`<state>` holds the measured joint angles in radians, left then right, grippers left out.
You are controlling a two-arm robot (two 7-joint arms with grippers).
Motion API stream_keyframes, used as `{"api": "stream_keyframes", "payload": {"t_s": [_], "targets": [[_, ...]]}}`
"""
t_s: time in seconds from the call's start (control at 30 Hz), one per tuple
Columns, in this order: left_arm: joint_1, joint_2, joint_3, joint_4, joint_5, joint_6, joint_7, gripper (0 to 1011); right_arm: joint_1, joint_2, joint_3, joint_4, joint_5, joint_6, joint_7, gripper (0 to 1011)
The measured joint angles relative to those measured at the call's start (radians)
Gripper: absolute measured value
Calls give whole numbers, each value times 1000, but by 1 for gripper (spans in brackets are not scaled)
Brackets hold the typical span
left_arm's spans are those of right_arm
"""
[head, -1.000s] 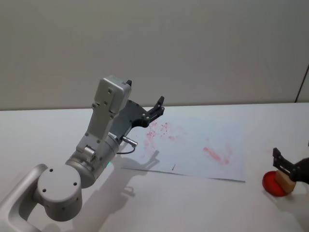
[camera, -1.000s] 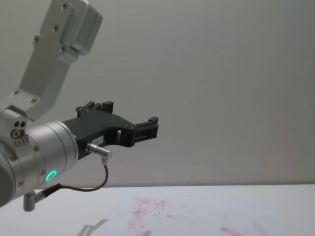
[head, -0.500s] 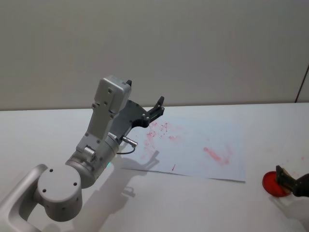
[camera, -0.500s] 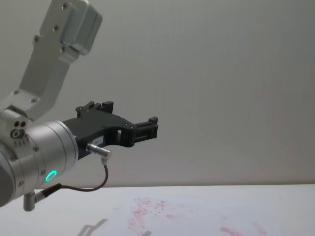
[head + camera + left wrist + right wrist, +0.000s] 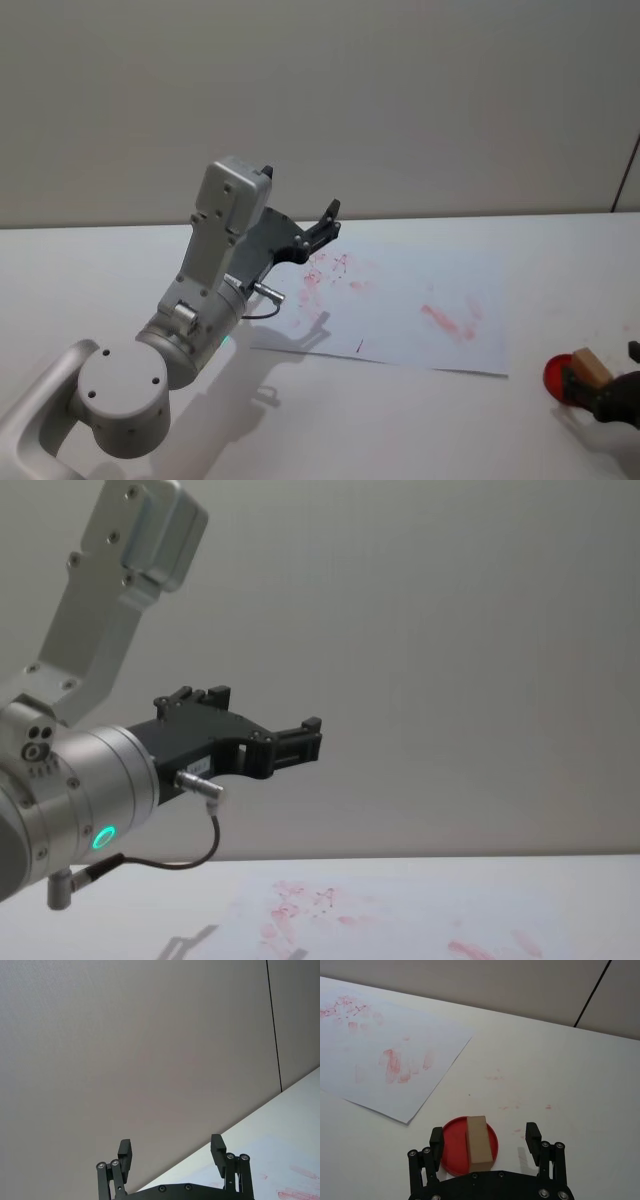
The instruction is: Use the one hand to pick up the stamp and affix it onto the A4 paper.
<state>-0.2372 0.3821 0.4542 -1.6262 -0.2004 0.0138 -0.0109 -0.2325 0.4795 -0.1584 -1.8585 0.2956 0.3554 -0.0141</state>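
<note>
Hanging low over the near right of the table (image 5: 555, 1050), the right gripper (image 5: 484, 1135) has its fingers spread wide and grips nothing. Just ahead, in line with the gap between them, the stamp (image 5: 476, 1139) lies flat on a round red ink pad (image 5: 454, 1146), its long side running away from the gripper; neither finger appears to touch it. A few red specks mark the table beside the pad. Beyond and to the left lies the A4 paper (image 5: 395, 1030), its near corner close to the pad and red prints scattered across it. Farthest off, the left gripper (image 5: 171, 1152) is parked in the air over the sheet's far left part, fingers apart and empty.

The risk I see is an off-centre close: one finger meeting the block first would shove it across the pad or twist it. The block might also tilt in the grip and print smeared.
</note>
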Motion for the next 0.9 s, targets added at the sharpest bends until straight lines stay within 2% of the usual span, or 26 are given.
{"api": "stream_keyframes", "payload": {"t_s": [0.23, 0.53, 0.57, 0.73, 0.83, 0.9], "targets": [[0, 0, 0, 0, 0, 0, 0, 1001, 25, -18, -10, 23, -21, 15, 21, 994], [0, 0, 0, 0, 0, 0, 0, 1001, 46, -33, -18, 41, -38, 28, 39, 743], [0, 0, 0, 0, 0, 0, 0, 1000, 48, -34, -19, 43, -40, 29, 40, 743], [0, 0, 0, 0, 0, 0, 0, 1001, 54, -39, -21, 48, -44, 33, 45, 546], [0, 0, 0, 0, 0, 0, 0, 1001, 55, -40, -22, 50, -46, 34, 47, 487], [0, 0, 0, 0, 0, 0, 0, 1001, 57, -41, -22, 51, -47, 34, 48, 407]]}}
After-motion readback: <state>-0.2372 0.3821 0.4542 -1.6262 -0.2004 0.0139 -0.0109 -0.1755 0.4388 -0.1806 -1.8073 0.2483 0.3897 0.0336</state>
